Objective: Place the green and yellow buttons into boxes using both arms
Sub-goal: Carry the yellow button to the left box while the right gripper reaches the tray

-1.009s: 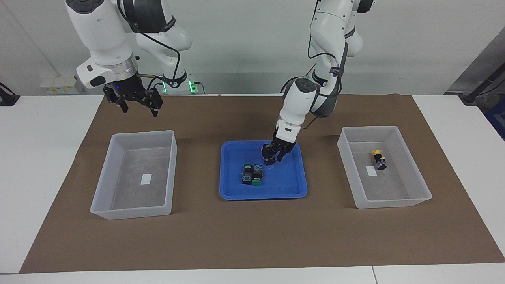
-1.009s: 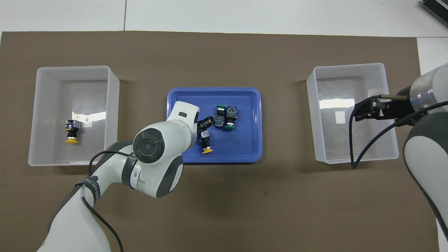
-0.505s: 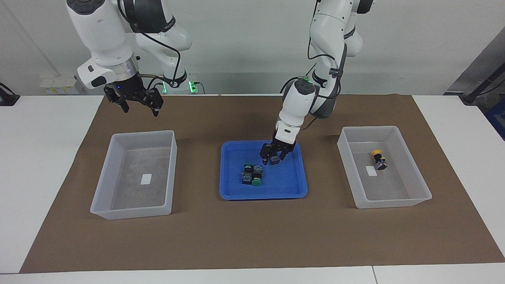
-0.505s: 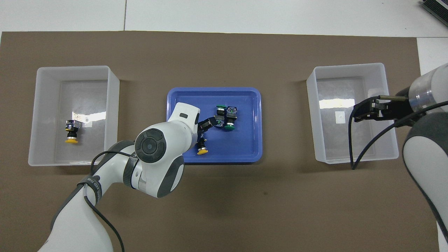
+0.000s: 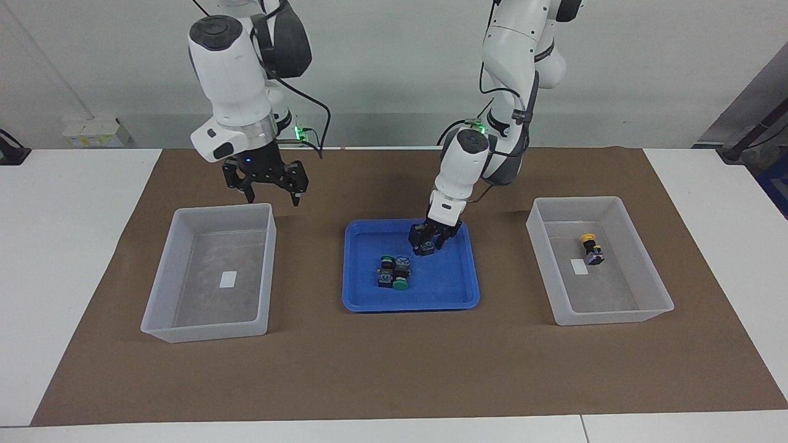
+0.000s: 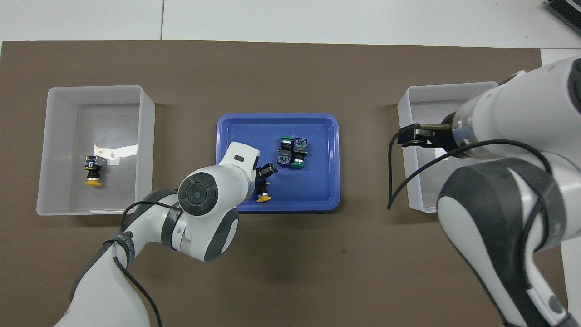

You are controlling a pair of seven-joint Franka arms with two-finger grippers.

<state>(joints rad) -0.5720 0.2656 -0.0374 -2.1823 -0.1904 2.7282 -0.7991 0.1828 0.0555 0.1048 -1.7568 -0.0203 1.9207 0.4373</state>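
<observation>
The white worktop (image 5: 74, 246) carried a brown mat (image 5: 394, 369), and on the mat stood two translucent whitish boxes with a shallow blue tray (image 5: 363, 295) between them. The box at the right arm's end (image 5: 184, 326) held only a small white label (image 5: 228, 279). The box at the left arm's end (image 5: 615, 314) held one yellow button (image 5: 591, 247), lying on its side beside its own label, its long axis running toward and away from the robots with the yellow cap toward the robots. In the tray, two green buttons (image 5: 393, 271) lay side by side and touching, their long axes likewise running toward and away from the robots; one green cap (image 6: 286, 137) pointed away from the robots and the other (image 6: 297, 166) pointed toward them. The second yellow button (image 6: 263, 193) sat in the tray nearer the robots than the green pair, its cap pointing toward the robots and its black body between the fingers of the left tool (image 5: 429, 247), which was lowered into the tray and closing on that button. The right tool (image 5: 266, 183) hung in the air by the tray-side edge of the empty box, its fingers spread and holding nothing.
</observation>
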